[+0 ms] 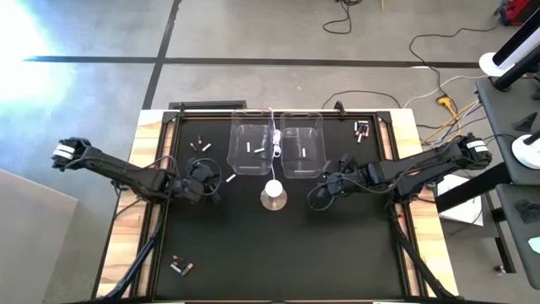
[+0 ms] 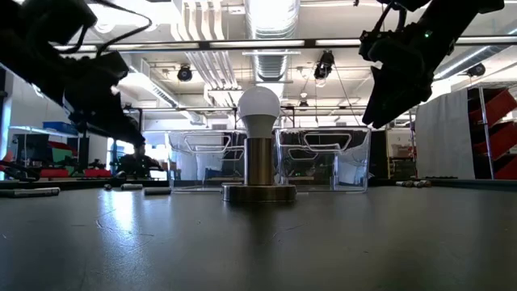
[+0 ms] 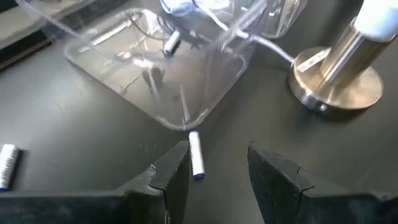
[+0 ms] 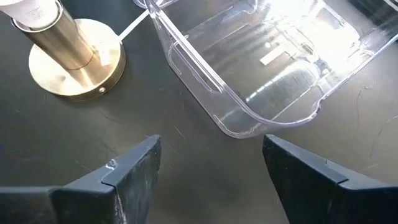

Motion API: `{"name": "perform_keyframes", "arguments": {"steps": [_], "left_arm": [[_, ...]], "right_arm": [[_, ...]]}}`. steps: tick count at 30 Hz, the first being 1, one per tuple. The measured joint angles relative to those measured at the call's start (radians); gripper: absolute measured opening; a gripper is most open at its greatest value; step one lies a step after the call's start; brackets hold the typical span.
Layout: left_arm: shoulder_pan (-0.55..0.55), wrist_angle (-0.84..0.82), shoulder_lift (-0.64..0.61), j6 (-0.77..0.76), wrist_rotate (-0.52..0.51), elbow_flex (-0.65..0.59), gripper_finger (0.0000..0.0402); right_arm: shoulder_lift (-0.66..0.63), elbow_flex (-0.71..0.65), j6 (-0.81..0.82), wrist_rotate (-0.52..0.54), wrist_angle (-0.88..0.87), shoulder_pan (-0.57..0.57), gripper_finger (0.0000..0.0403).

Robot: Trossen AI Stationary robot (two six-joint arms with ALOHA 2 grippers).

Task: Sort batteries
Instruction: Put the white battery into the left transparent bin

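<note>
My left gripper (image 3: 217, 163) (image 1: 213, 181) is open, low over the table beside the left clear bin (image 1: 253, 148). A silvery-white battery (image 3: 196, 155) (image 1: 229, 178) lies on the table at that bin's corner, between the fingers and close beside one finger (image 3: 176, 167). My right gripper (image 4: 211, 158) (image 1: 323, 190) is open and hovers before the right clear bin (image 1: 301, 150) (image 4: 261, 62), with nothing between its fingers. White batteries lie on the floors of the left bin (image 1: 251, 150) and the right bin (image 1: 303, 153).
A lamp with a round brass base (image 1: 272, 196) (image 2: 258, 153) stands between the grippers, its white cable running between the bins. Loose batteries lie at the far left (image 1: 200, 145), far right (image 1: 361, 129) and near left (image 1: 180, 267). Another white battery (image 3: 6, 165) lies near the left gripper.
</note>
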Motion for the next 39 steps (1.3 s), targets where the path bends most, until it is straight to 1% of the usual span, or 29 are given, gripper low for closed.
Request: {"name": "perform_keyframes", "arguments": {"steps": [5, 8, 11, 13, 16, 18, 22, 26, 30, 34, 39], "left_arm": [[0.0, 0.143, 0.101, 0.019, -0.008, -0.048, 0.0168], [0.001, 0.21, 0.18, 0.053, -0.006, -0.049, 0.0185], [0.001, 0.293, 0.269, 0.064, -0.001, -0.049, 0.019], [0.002, 0.349, 0.334, 0.064, -0.002, -0.049, 0.0189], [0.004, 0.391, 0.425, 0.046, -0.037, -0.049, 0.0183], [0.005, 0.415, 0.474, 0.023, -0.058, -0.049, 0.0178], [0.011, 0.509, 0.56, 0.018, -0.065, -0.049, 0.0168], [0.041, 0.597, 0.639, 0.01, -0.074, -0.046, 0.0159], [0.069, 0.633, 0.681, 0.006, -0.073, -0.045, 0.0155], [0.079, 0.637, 0.693, -0.005, -0.07, -0.045, 0.0155], [0.08, 0.636, 0.704, -0.077, -0.071, -0.053, 0.0147]], "right_arm": [[0.0, 0.0, -0.005, 0.0, 0.0, 0.0, 0.0262], [0.0, 0.0, -0.006, 0.0, 0.001, 0.0, 0.026], [0.0, 0.0, -0.008, 0.0, 0.001, 0.0, 0.0263], [0.0, 0.0, -0.01, 0.0, 0.001, 0.0, 0.0266], [0.0, 0.0, -0.01, 0.0, 0.001, 0.0, 0.0269], [0.0, 0.0, -0.01, 0.0, 0.001, 0.0, 0.0269], [0.0, 0.001, -0.01, 0.0, 0.001, 0.0, 0.0262], [0.0, 0.002, -0.01, 0.0, 0.001, 0.0, 0.0255], [0.0, 0.002, -0.007, -0.002, 0.001, 0.001, 0.0251], [0.0, 0.002, -0.006, -0.006, 0.001, 0.005, 0.0254], [0.0, 0.002, -0.006, -0.008, 0.002, 0.005, 0.0261]]}}
